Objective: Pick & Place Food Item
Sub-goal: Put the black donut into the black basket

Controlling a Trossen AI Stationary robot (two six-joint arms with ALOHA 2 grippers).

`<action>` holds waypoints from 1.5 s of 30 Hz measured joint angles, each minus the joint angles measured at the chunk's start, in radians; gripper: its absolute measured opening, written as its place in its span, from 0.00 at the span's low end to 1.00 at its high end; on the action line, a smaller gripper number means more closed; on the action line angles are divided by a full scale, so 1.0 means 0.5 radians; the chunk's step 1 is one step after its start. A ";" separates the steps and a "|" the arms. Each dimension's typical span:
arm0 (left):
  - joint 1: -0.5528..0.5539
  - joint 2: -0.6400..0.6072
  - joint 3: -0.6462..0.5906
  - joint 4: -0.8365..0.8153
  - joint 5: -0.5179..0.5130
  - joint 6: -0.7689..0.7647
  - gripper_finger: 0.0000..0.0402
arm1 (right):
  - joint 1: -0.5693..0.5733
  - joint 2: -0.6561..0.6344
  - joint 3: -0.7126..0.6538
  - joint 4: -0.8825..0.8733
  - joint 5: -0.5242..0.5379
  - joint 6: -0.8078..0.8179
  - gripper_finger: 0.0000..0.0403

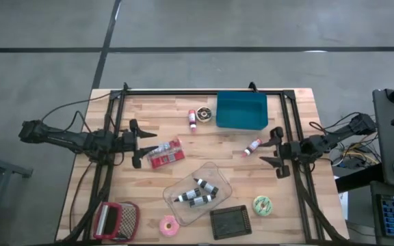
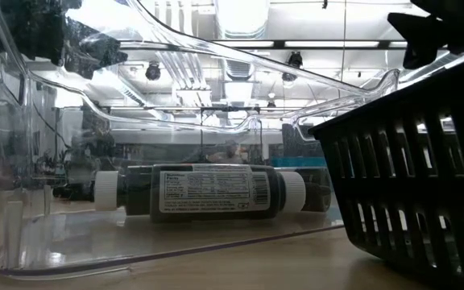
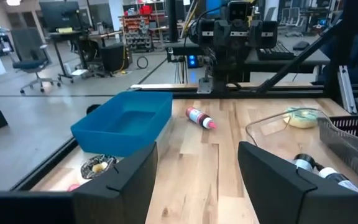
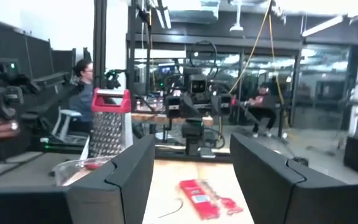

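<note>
Mostly hidden behind the black basket (image 2: 413, 185) and clear tub (image 1: 198, 193), red food packet (image 1: 165, 155) just beside left gripper (image 1: 137, 145), fingers open, empty; right gripper (image 1: 277, 152) likewise.

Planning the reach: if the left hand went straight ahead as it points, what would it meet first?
Probably the opposite arm; the red packet, lying just ahead of the open left hand, is well below its path.

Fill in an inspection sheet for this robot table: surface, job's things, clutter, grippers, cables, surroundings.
Surface: wooden table, black frame.
Job's things: red packet; blue bin; clear tray holding three bottles.
Clutter: grater, black basket, two doughnuts, two small bottles, round tin.
Grippers: left gripper beside the packet, fingers open, empty; right gripper at right edge, open, empty.
Cables: bundle off the right side.
Surroundings: workshop, seated people behind.
</note>
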 joint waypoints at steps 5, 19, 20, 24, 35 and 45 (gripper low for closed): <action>0.001 0.002 -0.004 0.030 -0.006 -0.137 0.57 | -0.003 -0.010 0.001 0.058 0.109 -0.065 0.52; 0.035 0.002 -0.185 0.317 0.147 -0.209 0.57 | -0.009 0.116 0.001 -0.215 -0.475 0.359 0.52; 0.051 0.002 -0.203 0.366 0.188 -0.207 0.57 | -0.010 0.114 0.001 -0.175 -0.474 0.342 0.52; 0.179 -0.001 -0.225 0.496 0.384 -0.236 0.57 | -0.093 0.053 0.006 -0.153 -0.484 0.253 0.52; 0.781 0.101 -0.197 0.298 0.897 -0.352 0.57 | -0.220 0.037 0.008 -0.385 -0.782 0.379 0.52; 0.871 0.138 -0.168 0.394 0.905 -0.352 0.57 | -0.218 0.034 0.005 -0.368 -0.782 0.433 0.52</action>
